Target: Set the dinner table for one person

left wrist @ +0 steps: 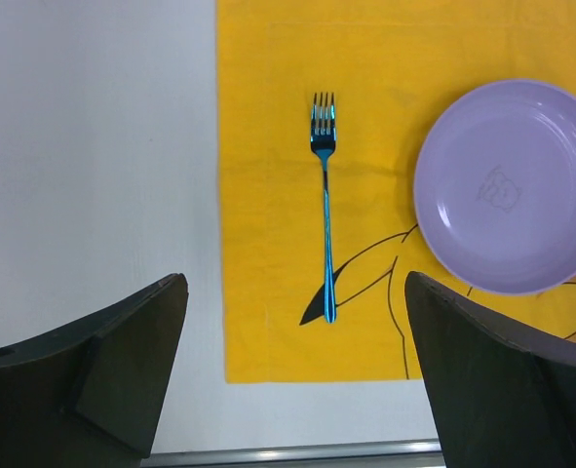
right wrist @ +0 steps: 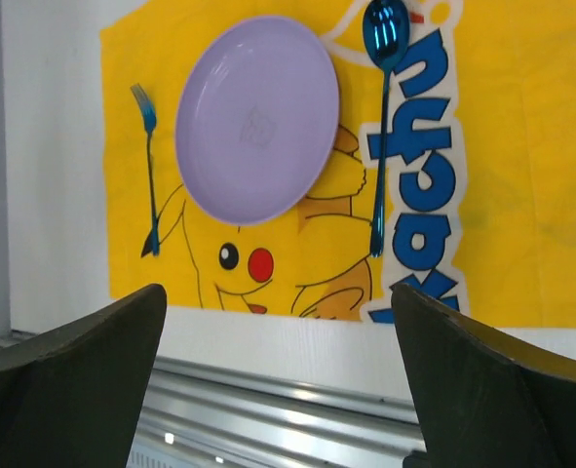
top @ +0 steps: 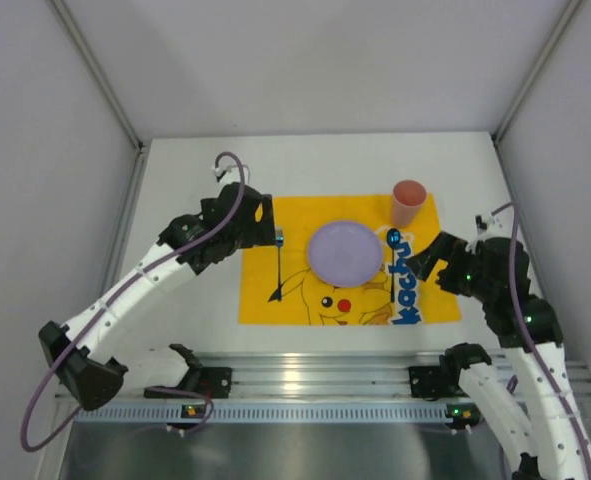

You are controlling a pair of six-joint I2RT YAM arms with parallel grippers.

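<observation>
On the white dinner table (top: 190, 300) lies a yellow Pikachu cloth (top: 260, 300). On it are a purple plate (top: 345, 251), a blue fork (top: 278, 265) to its left, a blue spoon (top: 392, 262) to its right and a pink cup (top: 408, 203) at the far right corner. My left gripper (top: 263, 214) is open and empty, above the cloth's far left corner. My right gripper (top: 422, 262) is open and empty, just right of the spoon. The left wrist view shows the fork (left wrist: 325, 210) and plate (left wrist: 507, 185) beyond the open gripper (left wrist: 295, 292). The right wrist view shows the plate (right wrist: 256, 117), fork (right wrist: 149, 166) and spoon (right wrist: 380, 127) beyond the open gripper (right wrist: 278, 292).
A ribbed aluminium rail (top: 305, 385) runs along the near edge of the table, where both arm bases are bolted; it also shows in the right wrist view (right wrist: 297, 409). Grey walls enclose the table on the left, back and right.
</observation>
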